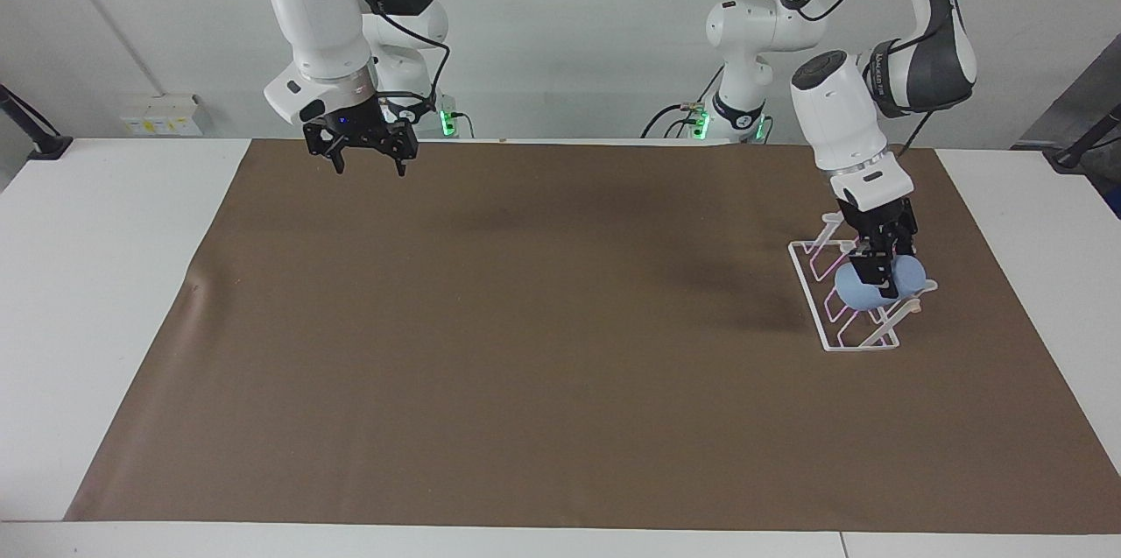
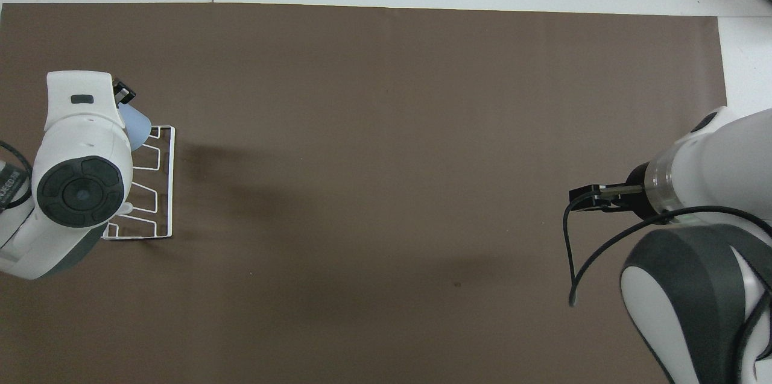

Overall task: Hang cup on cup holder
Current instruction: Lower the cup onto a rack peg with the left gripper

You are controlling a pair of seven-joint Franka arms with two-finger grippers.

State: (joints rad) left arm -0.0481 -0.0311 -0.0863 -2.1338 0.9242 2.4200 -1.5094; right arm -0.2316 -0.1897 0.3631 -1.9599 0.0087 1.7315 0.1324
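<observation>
The right pincer point(image 1: 365, 162) hangs with its fingers spread wide and holding nothing, over the edge of the brown mat point(image 1: 525, 321) nearest the robots at the right arm's end of the surface point(image 1: 96, 278); that arm waits. A blue light glows on its black body, and green lights show at both arm bases.

At the left arm's end, the white wire cup holder point(image 1: 828, 313) stands on the mat, its flat base toward the middle of the surface and its slanted prongs rising toward the light wooden dowel point(image 1: 911, 306) along its outer side. The left pincer point(image 1: 878, 273) points down over the holder, clamped on the light-blue cup point(image 1: 854, 295). The cup lies tilted on its side directly under the pincer fingers, low among the prongs at the end of the holder farther from the robots, its rim toward the middle of the surface. Whether a prong has entered the cup's mouth cannot be told. In the overhead view the arm's white wrist covers most of the holder, and only a sliver of the cup point(image 2: 137, 126) shows beside it.

There is small lettering on the left arm's dark band, too small to read
</observation>
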